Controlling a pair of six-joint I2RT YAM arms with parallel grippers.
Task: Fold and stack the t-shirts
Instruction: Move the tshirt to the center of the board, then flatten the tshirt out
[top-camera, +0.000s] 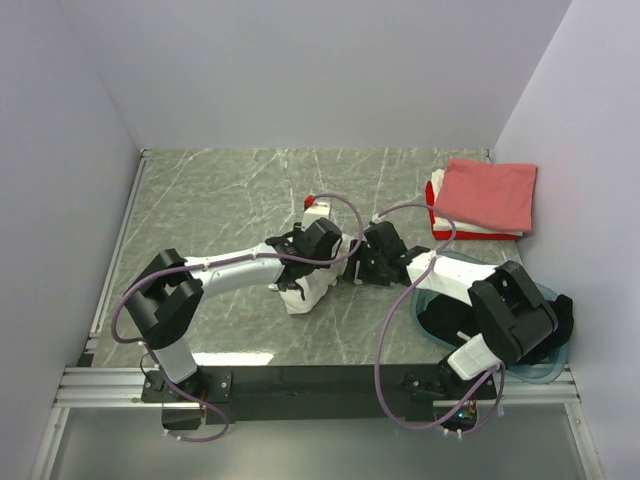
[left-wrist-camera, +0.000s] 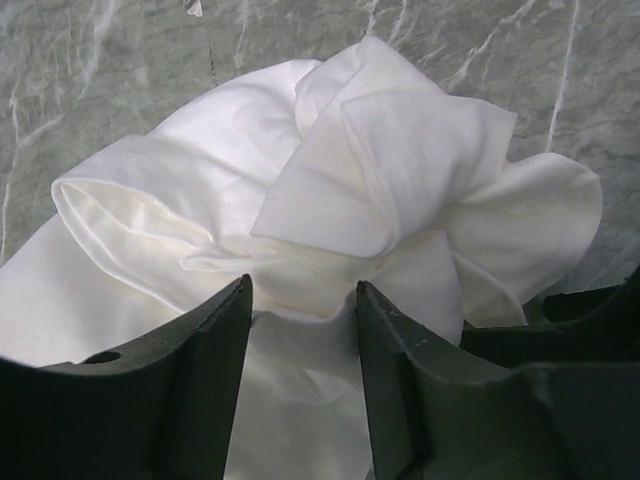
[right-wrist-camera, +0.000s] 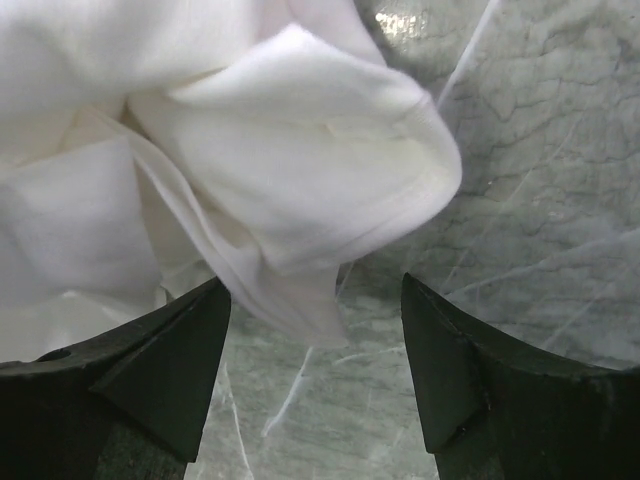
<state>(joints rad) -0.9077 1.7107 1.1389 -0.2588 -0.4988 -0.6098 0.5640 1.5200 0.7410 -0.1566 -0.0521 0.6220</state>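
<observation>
A crumpled white t-shirt (top-camera: 308, 288) lies bunched at the table's middle, under both grippers. My left gripper (top-camera: 322, 243) is over it. In the left wrist view the gripper (left-wrist-camera: 303, 290) is open, with folds of the white shirt (left-wrist-camera: 380, 170) lying between its fingers (left-wrist-camera: 200, 350). My right gripper (top-camera: 368, 256) sits just right of the shirt. In the right wrist view the gripper (right-wrist-camera: 315, 285) is open, and a hem of the shirt (right-wrist-camera: 300, 170) hangs down between its fingers (right-wrist-camera: 170, 360) above the marble top. A folded salmon-pink shirt (top-camera: 490, 192) tops a stack with red and white shirts at the back right.
A translucent teal tub (top-camera: 432, 300) at the near right holds a black shirt (top-camera: 556, 318), partly hidden by the right arm. White walls close in the grey marble table (top-camera: 220, 200) on three sides. A metal rail (top-camera: 120, 235) runs along the left edge.
</observation>
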